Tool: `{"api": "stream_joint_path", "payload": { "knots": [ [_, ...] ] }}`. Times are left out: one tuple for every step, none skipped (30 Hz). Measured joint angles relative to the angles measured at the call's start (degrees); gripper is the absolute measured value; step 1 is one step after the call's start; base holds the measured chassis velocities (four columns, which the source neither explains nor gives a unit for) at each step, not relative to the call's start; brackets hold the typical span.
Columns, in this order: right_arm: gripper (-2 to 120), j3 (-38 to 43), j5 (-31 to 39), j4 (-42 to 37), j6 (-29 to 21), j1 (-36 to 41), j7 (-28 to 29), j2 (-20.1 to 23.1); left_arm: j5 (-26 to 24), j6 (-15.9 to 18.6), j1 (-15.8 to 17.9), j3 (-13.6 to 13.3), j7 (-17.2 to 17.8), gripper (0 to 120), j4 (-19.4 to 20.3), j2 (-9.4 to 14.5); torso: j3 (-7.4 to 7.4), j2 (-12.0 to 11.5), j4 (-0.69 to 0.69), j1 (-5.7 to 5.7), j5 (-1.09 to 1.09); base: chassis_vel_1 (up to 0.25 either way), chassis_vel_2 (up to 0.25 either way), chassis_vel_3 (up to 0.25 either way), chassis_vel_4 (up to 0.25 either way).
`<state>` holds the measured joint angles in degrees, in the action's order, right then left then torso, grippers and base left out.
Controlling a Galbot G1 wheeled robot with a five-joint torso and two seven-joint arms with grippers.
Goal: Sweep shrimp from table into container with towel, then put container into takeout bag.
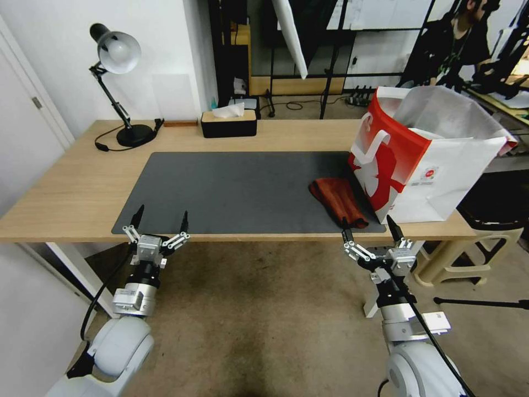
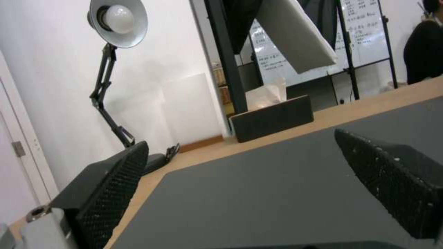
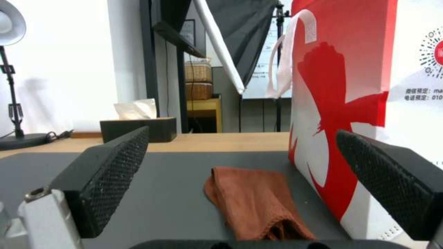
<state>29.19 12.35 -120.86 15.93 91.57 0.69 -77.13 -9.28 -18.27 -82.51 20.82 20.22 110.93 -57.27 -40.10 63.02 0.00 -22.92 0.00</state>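
The rust-red towel (image 1: 337, 200) (image 3: 258, 202) lies folded on the dark grey mat (image 1: 231, 187) of the table (image 1: 66, 193), beside the takeout bag (image 1: 424, 160) (image 3: 364, 103), which stands open at the table's right end. Shrimp and container are out of view. My right gripper (image 1: 370, 227) (image 3: 240, 186) hangs open at the table's front edge, just short of the towel. Near the mat's front left corner, my left gripper (image 1: 161, 217) (image 2: 249, 186) is open too, with nothing between its fingers.
A black tissue box (image 1: 228, 122) sits at the table's back middle and a desk lamp (image 1: 117, 88) stands at the back left. A beige stool (image 1: 474, 253) is on the floor under the table's right end.
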Motion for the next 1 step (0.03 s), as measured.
{"api": "stream_joint_path", "payload": {
  "knots": [
    [100,0.0,0.0,0.0,0.0,0.0,0.0,0.0,-0.01,0.01,0.01,-0.01,0.0,100,0.0,0.0,0.0,0.0,0.0,0.0,0.0,0.0,0.0,0.0,0.0]
  ]
}}
